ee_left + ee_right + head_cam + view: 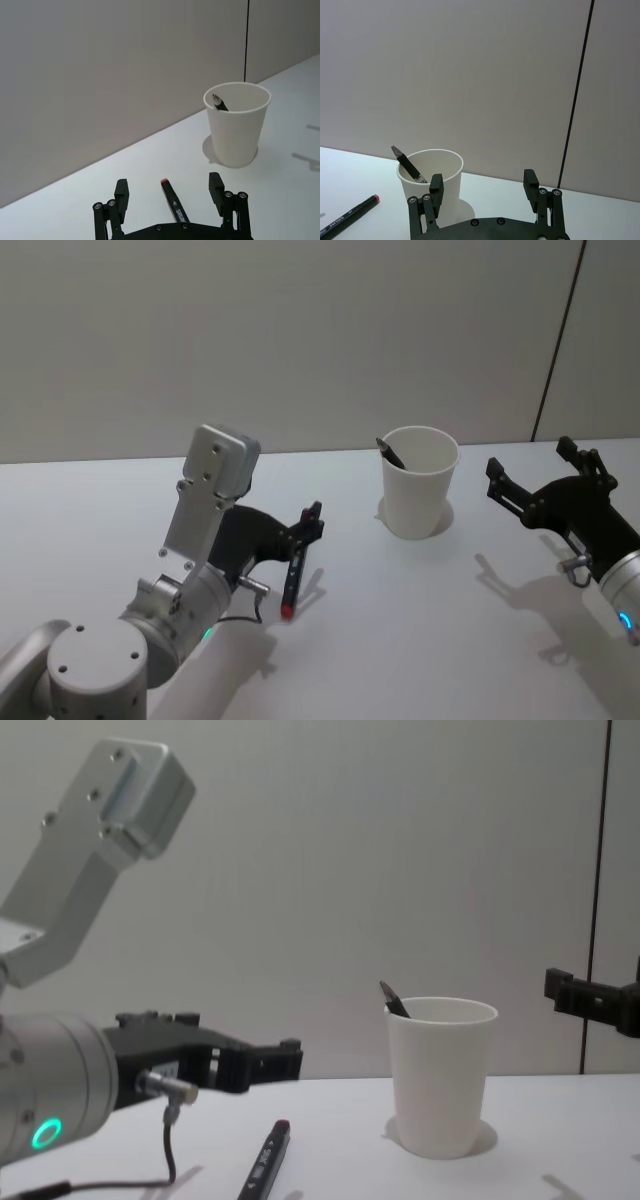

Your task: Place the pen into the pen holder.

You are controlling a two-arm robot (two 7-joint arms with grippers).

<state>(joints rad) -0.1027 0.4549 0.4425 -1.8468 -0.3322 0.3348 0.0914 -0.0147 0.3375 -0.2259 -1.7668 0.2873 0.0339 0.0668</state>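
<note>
1. Head view: we see the cup upright on the table, with a dark pen leaning inside against its rim. The red-tipped pen lies flat on the table at about 8 o'clock from the cup, well apart from it. The left gripper hovers over the pen's far end. The right gripper hangs at 3 o'clock from the cup, apart from it.
2. Left wrist view: the left jaws stand spread. The red-tipped pen lies between them and touches neither; the cup stands beyond.
3. Right wrist view: the right jaws are spread and hold nothing, and the cup stands ahead of them.
4. Chest view: we see the left gripper above the red-tipped pen, which rests on the table. The right gripper sits level with the cup's rim.
</note>
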